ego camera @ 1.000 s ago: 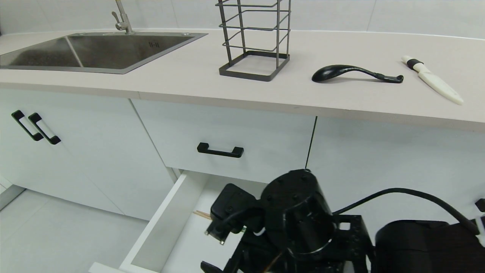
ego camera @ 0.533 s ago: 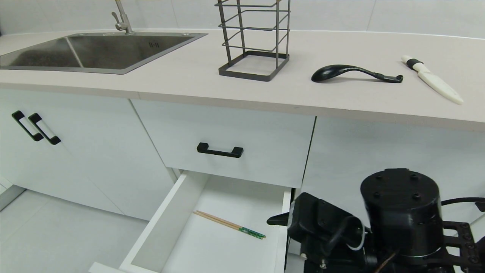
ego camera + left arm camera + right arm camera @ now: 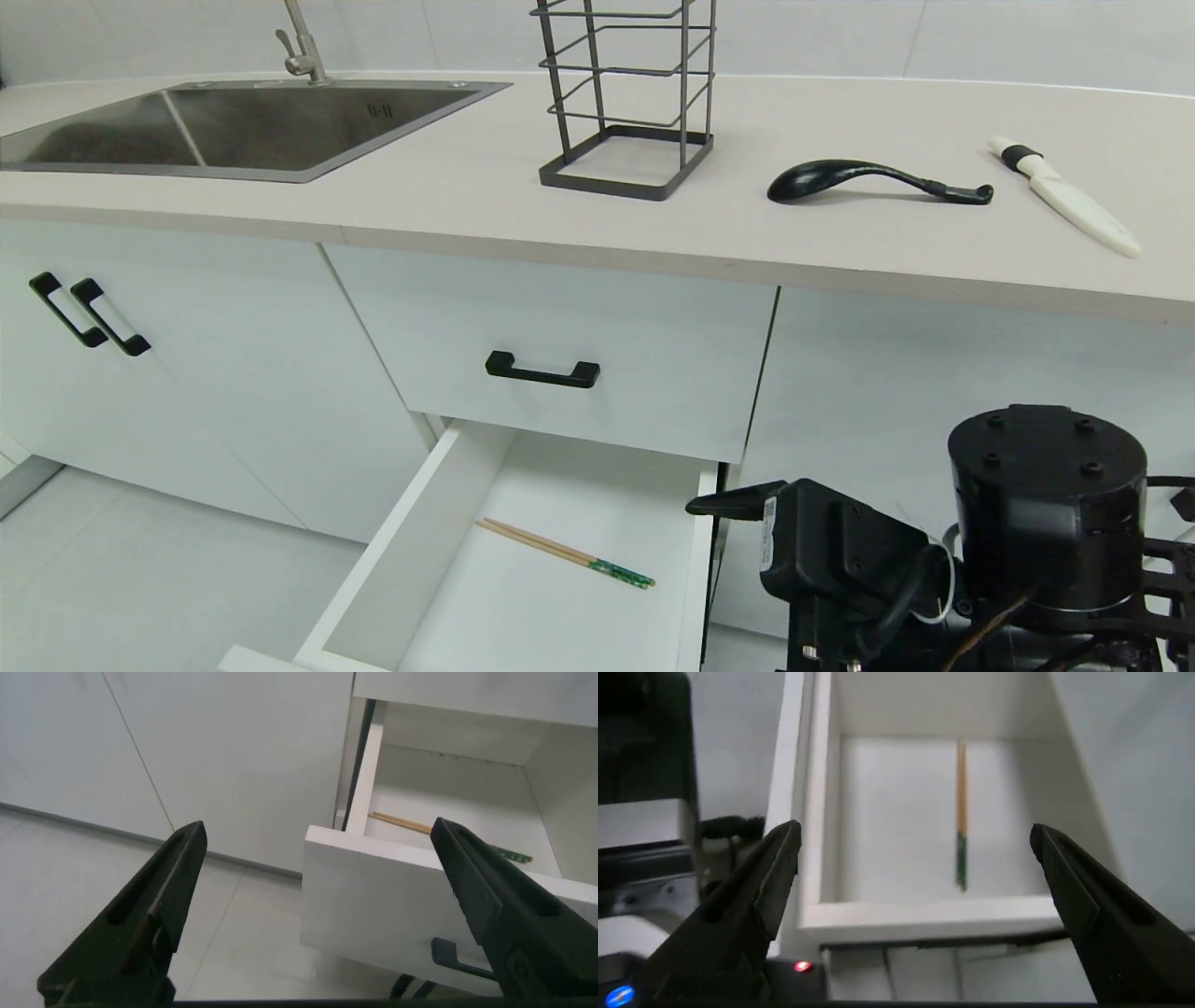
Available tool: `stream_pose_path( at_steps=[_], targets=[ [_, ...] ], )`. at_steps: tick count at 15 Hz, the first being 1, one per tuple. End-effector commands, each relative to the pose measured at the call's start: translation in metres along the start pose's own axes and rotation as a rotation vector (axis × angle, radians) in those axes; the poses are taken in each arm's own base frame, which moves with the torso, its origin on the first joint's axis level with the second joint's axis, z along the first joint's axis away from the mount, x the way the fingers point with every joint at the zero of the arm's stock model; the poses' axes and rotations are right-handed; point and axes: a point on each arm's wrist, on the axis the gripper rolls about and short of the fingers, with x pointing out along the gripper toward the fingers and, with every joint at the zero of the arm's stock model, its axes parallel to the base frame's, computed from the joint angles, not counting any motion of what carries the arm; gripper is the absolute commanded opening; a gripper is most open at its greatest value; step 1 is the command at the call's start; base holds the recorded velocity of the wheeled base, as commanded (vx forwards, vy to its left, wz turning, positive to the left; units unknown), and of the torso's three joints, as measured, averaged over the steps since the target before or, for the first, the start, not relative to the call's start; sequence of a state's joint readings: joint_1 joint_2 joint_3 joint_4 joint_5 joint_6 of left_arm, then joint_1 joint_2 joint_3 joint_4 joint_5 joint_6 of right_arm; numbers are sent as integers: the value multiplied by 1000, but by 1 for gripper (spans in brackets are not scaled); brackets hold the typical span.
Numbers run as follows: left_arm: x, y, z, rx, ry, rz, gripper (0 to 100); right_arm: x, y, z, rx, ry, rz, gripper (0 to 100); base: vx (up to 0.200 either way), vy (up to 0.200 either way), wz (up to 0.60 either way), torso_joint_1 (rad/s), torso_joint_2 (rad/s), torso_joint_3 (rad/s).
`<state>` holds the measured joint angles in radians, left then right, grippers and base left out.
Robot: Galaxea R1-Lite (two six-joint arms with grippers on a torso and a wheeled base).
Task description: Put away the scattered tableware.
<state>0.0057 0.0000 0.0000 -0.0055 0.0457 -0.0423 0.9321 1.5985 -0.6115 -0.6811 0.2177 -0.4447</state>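
Chopsticks, wooden pair w/ green ends (image 3: 565,553): lying flat in open white lower drawer (image 3: 411,551). Black curved spoon (image 3: 868,179) & white knife w/ black band (image 3: 1064,196): on beige countertop (image 3: 467,196), near each other, not touching. Left gripper (image 3: 313,831), right gripper (image 3: 913,831): fingers spread wide, nothing held, both by drawer front.

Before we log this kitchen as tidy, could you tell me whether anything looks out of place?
Yes: a black spoon and a white knife lie loose on the countertop, right of the wire rack, and the lower drawer stands open with chopsticks lying inside.
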Motion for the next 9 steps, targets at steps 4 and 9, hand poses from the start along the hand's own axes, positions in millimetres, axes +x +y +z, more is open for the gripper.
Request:
stream_pose_path(
  at_steps=[4, 9],
  targets=[
    [0, 0, 0, -1, -1, 1, 100, 19, 2, -13, -18, -8, 2, 100, 0, 0, 0, 0, 0, 0],
    [0, 0, 0, -1, -1, 1, 100, 20, 4, -14, 34, -6, 6, 100, 0, 0, 0, 0, 0, 0]
  ],
)
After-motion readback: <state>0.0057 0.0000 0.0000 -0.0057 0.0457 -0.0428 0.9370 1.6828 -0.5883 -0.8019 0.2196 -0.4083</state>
